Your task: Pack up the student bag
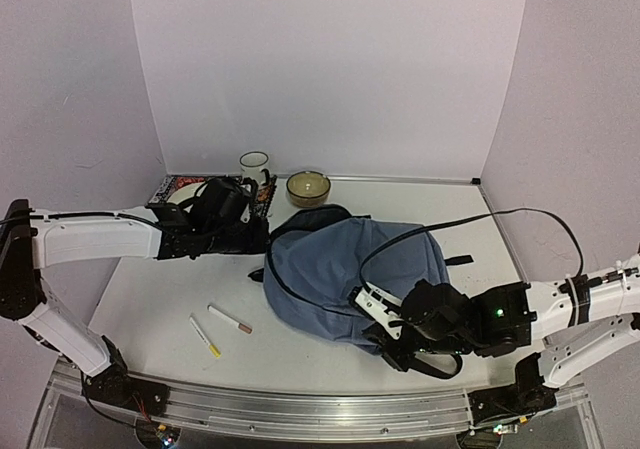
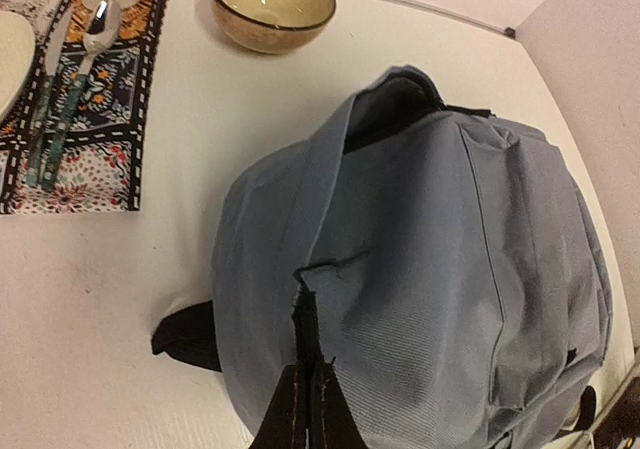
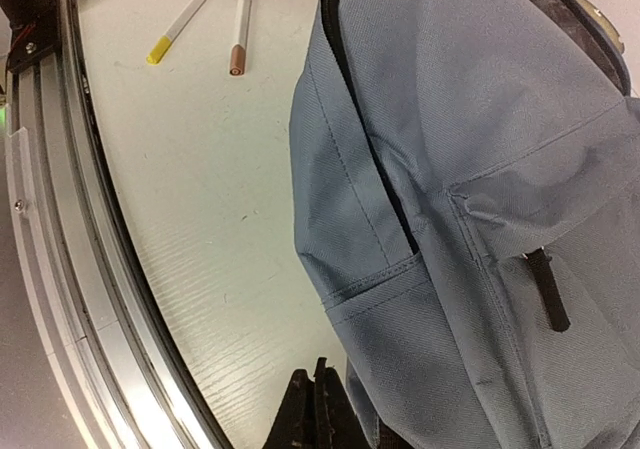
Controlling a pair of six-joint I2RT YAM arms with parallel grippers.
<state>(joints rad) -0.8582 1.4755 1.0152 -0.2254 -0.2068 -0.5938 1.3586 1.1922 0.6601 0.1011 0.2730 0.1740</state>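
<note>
One student bag [image 1: 340, 269], grey-blue with black trim, lies flat at the middle of the worktop [image 1: 150, 299], between my two arms, its front pocket facing up and its top end towards my left arm. My left fingers [image 2: 305, 389] are pressed together with no gap, their tips against the bag's fabric at its left side, where a small crease rises; whether any cloth is caught between them I cannot tell. My right fingers [image 3: 312, 389] are likewise closed tight and holding nothing that I can see, down at the worktop just beside the bag's near edge. One black zip pull [image 3: 548, 289] lies on the pocket, and one black strap end [image 2: 185, 339] pokes out from under the bag's left side. Two pens lie side by side on the bare worktop, near the bag's left: one yellow-capped pen [image 1: 206, 337] and one brown-capped pen [image 1: 230, 319]. At the far side stand one tan bowl [image 1: 308, 188] and one white mug [image 1: 254, 167], with one patterned placemat [image 2: 90, 129] carrying one white plate [image 2: 10, 59], one spoon [image 2: 85, 59] and one second utensil [image 2: 45, 109], both teal-handled
</note>
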